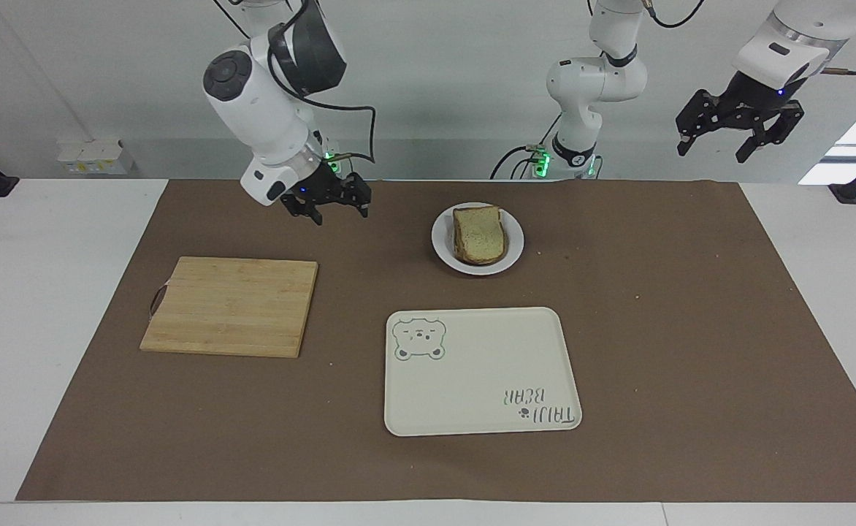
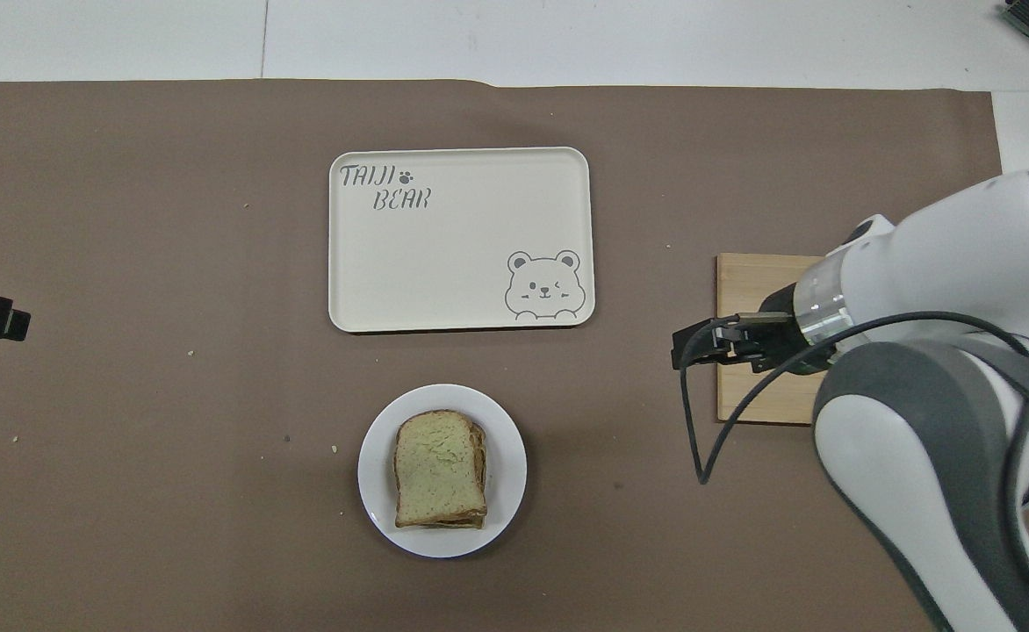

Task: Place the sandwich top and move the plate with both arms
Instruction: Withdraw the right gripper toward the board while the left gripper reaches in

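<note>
1. Our right gripper hangs empty with fingers spread, in the air over the brown mat between the cutting board and the plate.
2. Our left gripper, fingers wide apart, waits raised at its own end of the table.
3. The sandwich top lies on the stack on the plate, nearer to us than the tray.

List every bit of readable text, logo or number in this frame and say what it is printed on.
"TAIJI BEAR", with a paw print after "TAIJI", on the cream tray, in the corner diagonally across from its bear drawing.
No other text can be read: none shows on the plate, the cutting board or the arms.
</note>
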Motion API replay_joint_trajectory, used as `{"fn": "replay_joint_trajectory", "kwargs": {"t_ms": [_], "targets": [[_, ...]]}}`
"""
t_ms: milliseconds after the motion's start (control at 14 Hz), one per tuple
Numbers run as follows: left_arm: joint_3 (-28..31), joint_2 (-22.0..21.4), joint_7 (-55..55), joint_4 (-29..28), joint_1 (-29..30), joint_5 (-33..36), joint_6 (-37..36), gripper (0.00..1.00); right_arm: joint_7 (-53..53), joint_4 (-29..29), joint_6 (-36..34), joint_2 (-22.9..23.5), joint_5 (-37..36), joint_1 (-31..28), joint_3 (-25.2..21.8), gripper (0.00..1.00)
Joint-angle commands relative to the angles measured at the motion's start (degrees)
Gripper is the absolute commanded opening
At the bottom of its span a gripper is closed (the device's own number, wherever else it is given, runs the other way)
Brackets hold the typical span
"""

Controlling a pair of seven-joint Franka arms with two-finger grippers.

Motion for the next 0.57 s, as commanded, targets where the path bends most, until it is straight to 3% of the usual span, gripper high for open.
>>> {"fn": "replay_joint_trajectory", "kwargs": {"t_ms": [0,285,499], "targets": [[0.36,-2.21,-0.6,-2.82,-0.81,-0.26,-1.0,1.0,-4.11,-0.37,-2.9,-1.88,-2.91,-3.61,0.67,1.0],[0.27,-5.46,-0.87,-9.66,-0.55,-5.44,2.06,1.0,-11.66,-0.37,-5.54,-2.94,-4.24,-9.14,0.67,1.0],[0.19,-10.63,-0.7,-25.35,-0.72,-9.2,12.66,1.0,-17.12,-0.37,-7.56,-3.11,-4.24,-13.18,0.67,1.0]]}}
